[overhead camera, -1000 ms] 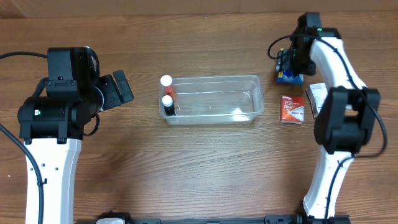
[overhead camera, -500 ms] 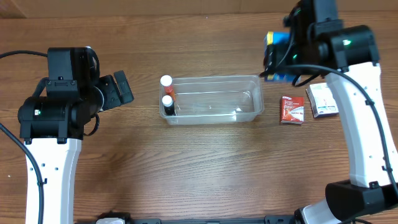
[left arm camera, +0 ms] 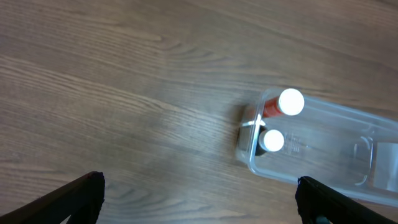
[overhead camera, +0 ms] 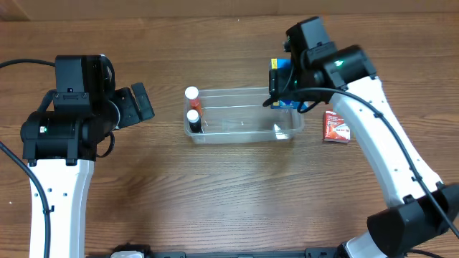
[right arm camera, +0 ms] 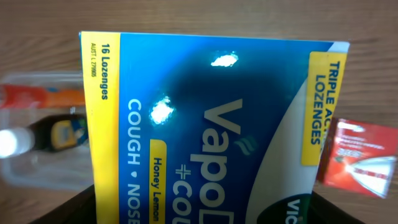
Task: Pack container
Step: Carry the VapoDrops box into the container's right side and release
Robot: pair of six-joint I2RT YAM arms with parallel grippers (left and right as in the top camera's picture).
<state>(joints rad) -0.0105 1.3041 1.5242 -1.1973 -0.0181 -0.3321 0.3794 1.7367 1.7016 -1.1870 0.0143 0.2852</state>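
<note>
Delivery under way, seen from overhead: the right gripper, clamped on a blue lozenge box, has swung in from the far right of the table within the last second and now hangs over the right end of the container. The clear tub sits mid-table, where it was a second ago, with an orange bottle and a dark bottle standing at its left end and the rest of its floor bare. A red box waits on the wood just beside the tub's right wall. The left gripper has not moved and stays parked well to the left.

From the left wrist, its fingers stand wide apart and hold nothing; the tub's left end and both white caps lie ahead on the right.

From the right wrist, the lozenge box fills the view between the dark fingers, with the tub and its bottles below at left and the red box at right. Judging by this, transport is almost done: lowering and release into the free right half look next, and the red box remains to be packed.
</note>
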